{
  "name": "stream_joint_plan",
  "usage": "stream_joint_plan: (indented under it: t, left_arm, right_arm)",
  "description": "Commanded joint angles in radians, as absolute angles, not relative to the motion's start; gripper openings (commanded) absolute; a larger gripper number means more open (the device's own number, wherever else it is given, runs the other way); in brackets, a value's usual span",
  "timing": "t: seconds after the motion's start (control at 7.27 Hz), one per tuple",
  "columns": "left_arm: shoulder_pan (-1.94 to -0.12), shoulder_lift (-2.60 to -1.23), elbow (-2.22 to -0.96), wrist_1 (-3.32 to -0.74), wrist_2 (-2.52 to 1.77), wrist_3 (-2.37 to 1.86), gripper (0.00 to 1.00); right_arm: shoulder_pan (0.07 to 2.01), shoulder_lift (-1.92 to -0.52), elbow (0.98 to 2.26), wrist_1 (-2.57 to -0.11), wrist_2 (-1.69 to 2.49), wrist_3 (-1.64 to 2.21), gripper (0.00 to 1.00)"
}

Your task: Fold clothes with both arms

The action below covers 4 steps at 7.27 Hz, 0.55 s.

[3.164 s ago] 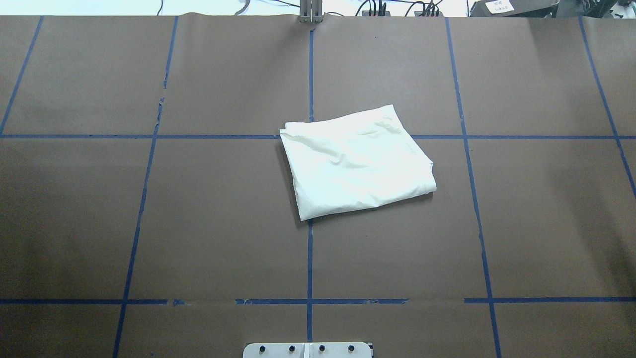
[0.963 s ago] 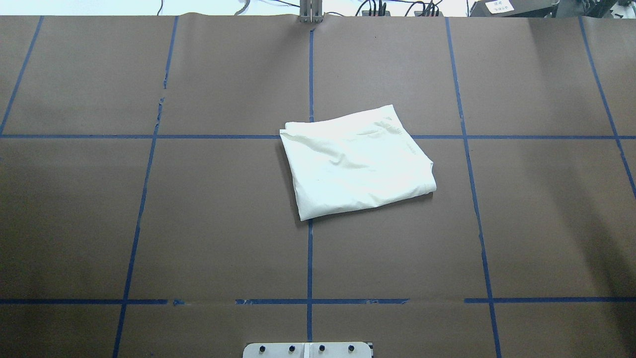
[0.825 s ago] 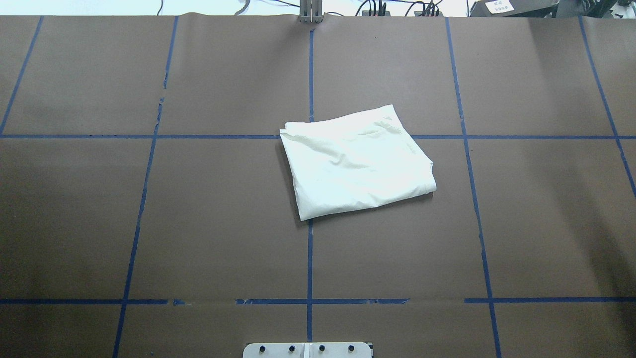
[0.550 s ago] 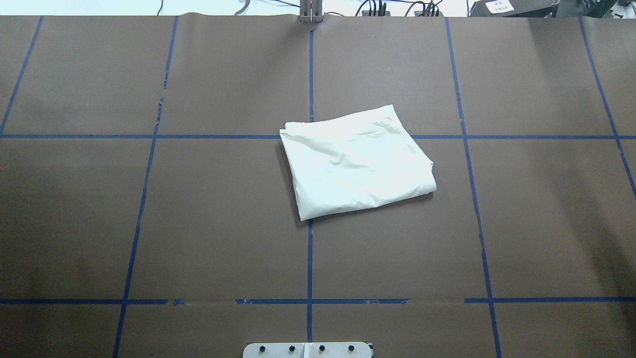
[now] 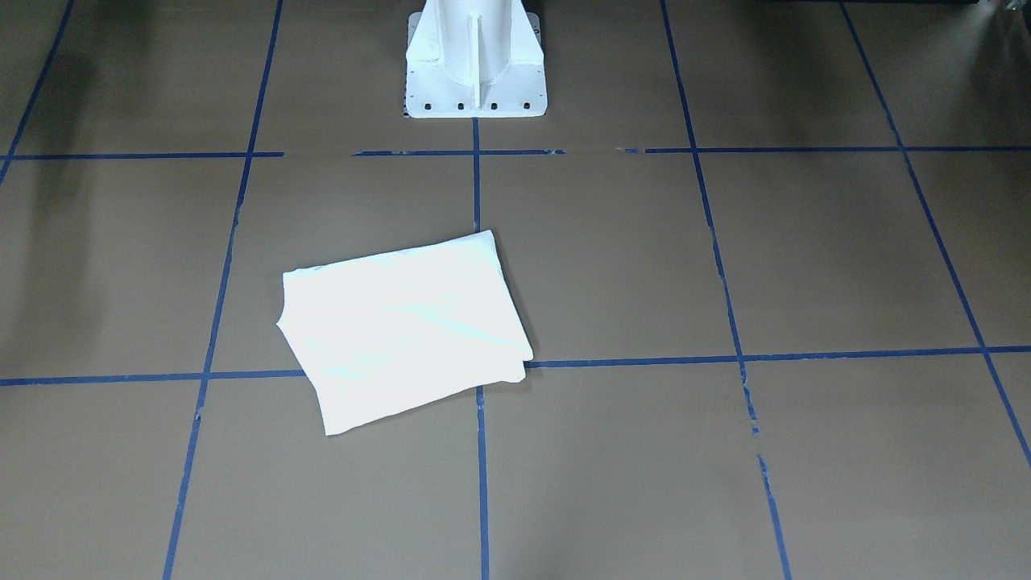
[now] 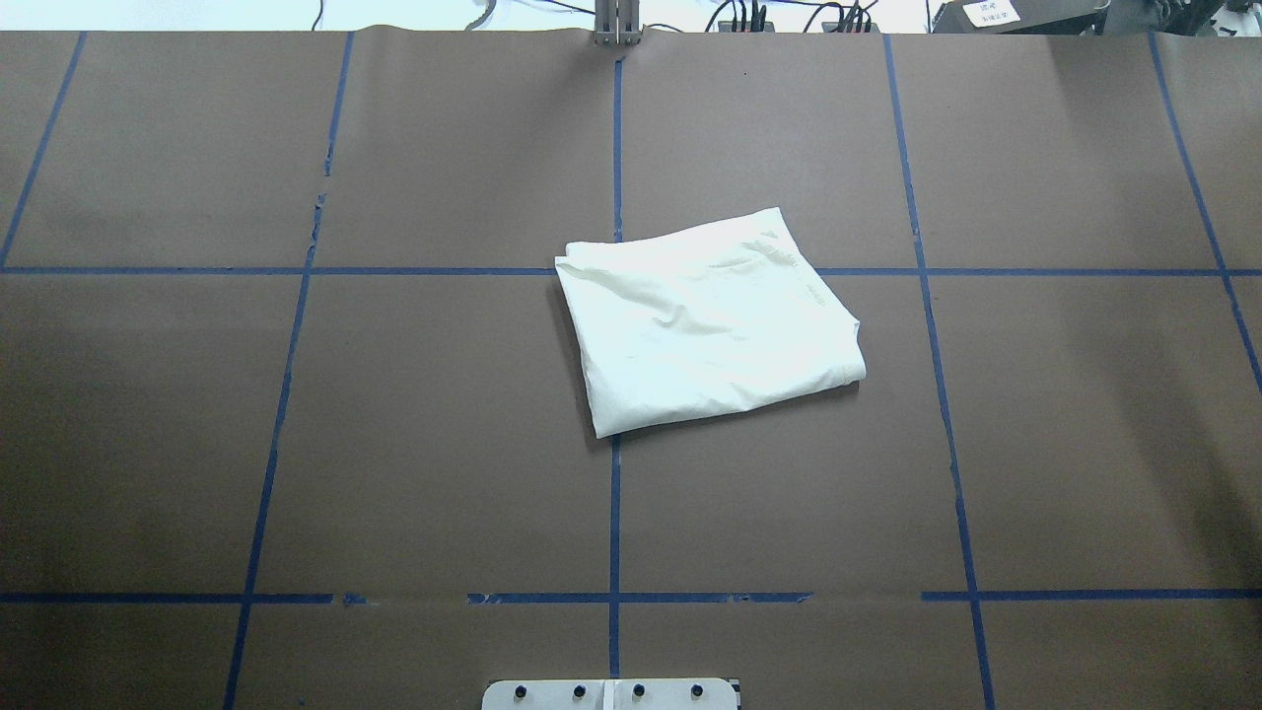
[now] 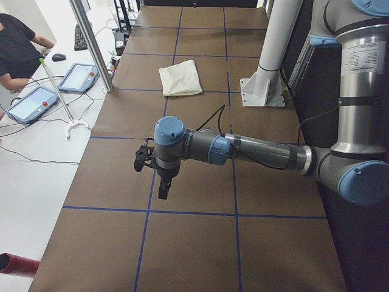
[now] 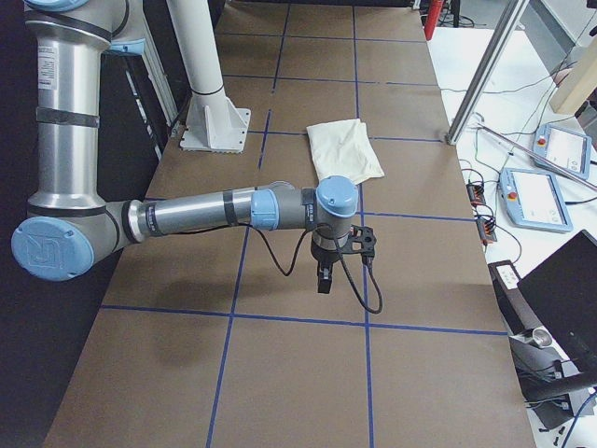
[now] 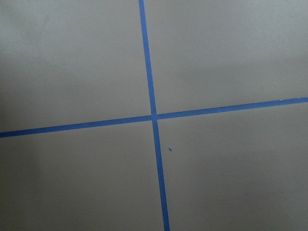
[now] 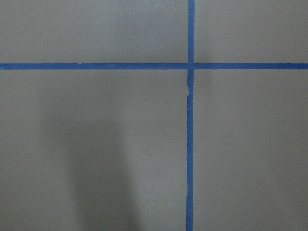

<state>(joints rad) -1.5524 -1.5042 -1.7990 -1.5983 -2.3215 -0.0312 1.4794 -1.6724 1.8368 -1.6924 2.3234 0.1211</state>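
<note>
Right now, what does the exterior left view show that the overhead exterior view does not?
Only exterior left: the left arm stretched over the table, its gripper well apart from the folded shirt (open or shut, I cannot tell), and a person beside two tablets. Only overhead: a white label on a dark box past the table's far edge. Both: the folded shirt, plain cream side up, on the brown table with blue tape lines, and the white base plate.

Brown table surface fills the view beneath the wrist; two blue tape lines cross right of centre, near the top; the upright strip is nicked just below the crossing; a soft shadow lies lower left.
</note>
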Motion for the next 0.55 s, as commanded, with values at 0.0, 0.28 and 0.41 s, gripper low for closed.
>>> stream_joint_plan:
  t: [0.0, 0.28, 0.41]
  left_arm:
    - [-1.499, -1.503, -1.793, -1.595, -2.322, -0.035, 1.0]
    - [-1.493, -1.503, -1.787, -1.592, -2.325, -0.041, 1.0]
    - [-1.493, -1.503, -1.763, -1.595, -2.324, -0.041, 1.0]
  right_arm:
    - [1.505, -1.707, 1.821, -1.69, 2.362, 0.115, 1.0]
    - [1.505, -1.712, 1.825, -1.689, 2.356, 0.124, 1.0]
    - [1.505, -1.715, 1.824, -1.689, 2.359, 0.129, 1.0]
